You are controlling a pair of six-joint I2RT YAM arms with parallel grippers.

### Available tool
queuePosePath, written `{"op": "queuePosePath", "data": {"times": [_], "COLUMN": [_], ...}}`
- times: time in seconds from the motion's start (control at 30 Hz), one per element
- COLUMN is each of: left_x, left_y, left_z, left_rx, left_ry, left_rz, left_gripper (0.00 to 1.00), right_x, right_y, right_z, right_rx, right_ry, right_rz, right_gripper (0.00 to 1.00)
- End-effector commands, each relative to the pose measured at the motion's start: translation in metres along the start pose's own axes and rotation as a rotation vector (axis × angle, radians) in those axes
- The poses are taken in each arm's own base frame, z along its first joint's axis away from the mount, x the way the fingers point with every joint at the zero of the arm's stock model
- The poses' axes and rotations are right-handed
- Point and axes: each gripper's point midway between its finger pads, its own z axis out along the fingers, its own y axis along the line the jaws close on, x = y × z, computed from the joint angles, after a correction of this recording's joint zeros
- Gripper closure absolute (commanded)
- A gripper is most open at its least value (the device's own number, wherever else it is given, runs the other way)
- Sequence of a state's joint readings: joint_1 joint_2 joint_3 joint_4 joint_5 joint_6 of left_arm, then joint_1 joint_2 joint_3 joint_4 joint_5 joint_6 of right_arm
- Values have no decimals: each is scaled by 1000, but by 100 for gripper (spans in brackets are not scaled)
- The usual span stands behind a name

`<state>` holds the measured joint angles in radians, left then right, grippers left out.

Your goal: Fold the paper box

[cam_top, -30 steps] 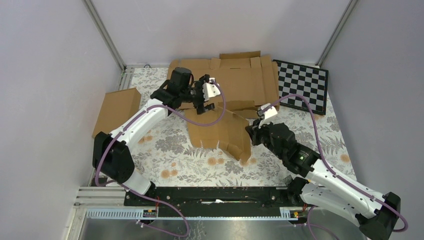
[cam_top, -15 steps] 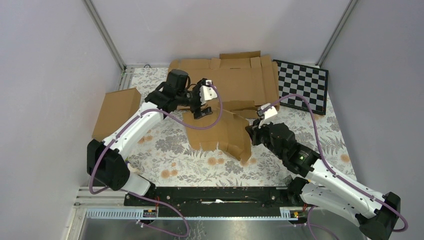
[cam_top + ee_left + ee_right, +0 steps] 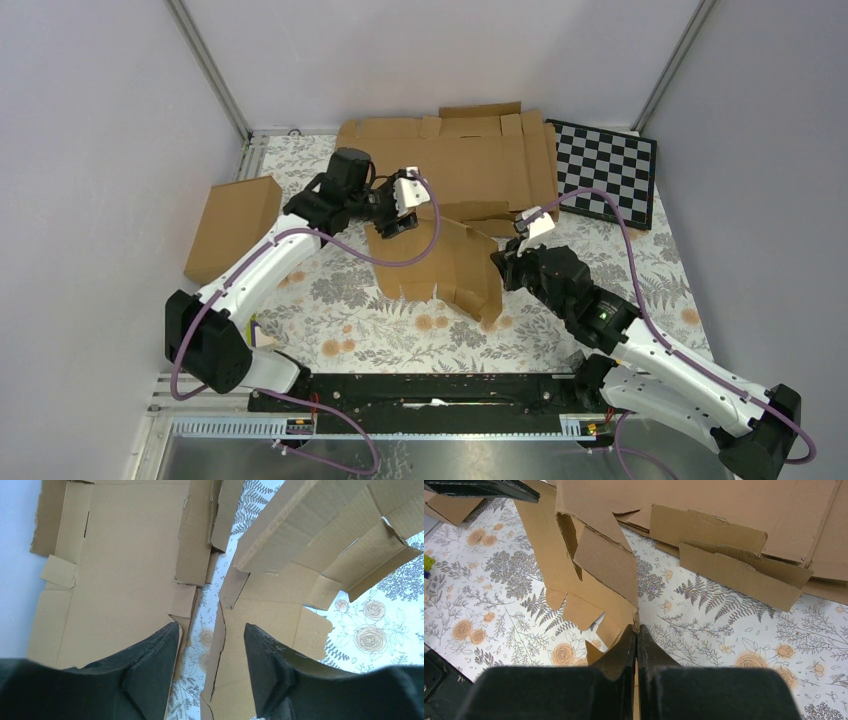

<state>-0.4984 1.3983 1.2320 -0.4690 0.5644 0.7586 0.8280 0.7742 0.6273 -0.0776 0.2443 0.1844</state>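
No text, label or number is legible on the paper box [image 3: 440, 265].

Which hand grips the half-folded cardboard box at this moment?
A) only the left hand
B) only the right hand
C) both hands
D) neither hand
B: the right hand is shut on an edge of the half-folded cardboard box, while the left hand is open above it.

Bystanders on the floral tabletop [image 3: 350, 320]
A checkerboard [image 3: 603, 173] lies at the far right corner, a large flat cardboard sheet [image 3: 470, 150] along the far edge, a smaller cardboard piece [image 3: 232, 220] at the left edge.
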Motion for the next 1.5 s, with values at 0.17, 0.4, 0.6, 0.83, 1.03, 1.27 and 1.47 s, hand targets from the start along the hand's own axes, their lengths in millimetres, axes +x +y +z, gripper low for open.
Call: {"op": "queuePosePath", "data": {"times": [0.17, 0.4, 0.6, 0.83, 1.03, 1.27, 1.47], "left_x": [2, 14, 5, -25, -30, -26, -32], "left_y": [10, 0, 2, -11, -17, -28, -42], "left_z": [8, 11, 7, -6, -12, -13, -7], "left_rx": [-106, -114, -143, -172, -254, -304, -248], "left_ry": [95, 153, 164, 180, 240, 327, 357], "left_rz": [17, 23, 30, -33, -150, -239, -360], "left_gripper": [81, 74, 100, 100, 100, 100, 100], "right_x": [-30, -30, -26, -15, 22, 71, 97], "right_y": [2, 0, -3, -7, -15, -18, -34], "right_z": [-1, 11, 15, 22, 33, 41, 42], "right_rx": [1, 21, 41, 68, 122, 140, 219], "right_ry": [-93, -120, -125, -107, -19, 85, 131], "right_rz": [26, 30, 35, 54, 113, 169, 161], "right_gripper": [100, 100, 100, 54, 44, 29, 21]}}
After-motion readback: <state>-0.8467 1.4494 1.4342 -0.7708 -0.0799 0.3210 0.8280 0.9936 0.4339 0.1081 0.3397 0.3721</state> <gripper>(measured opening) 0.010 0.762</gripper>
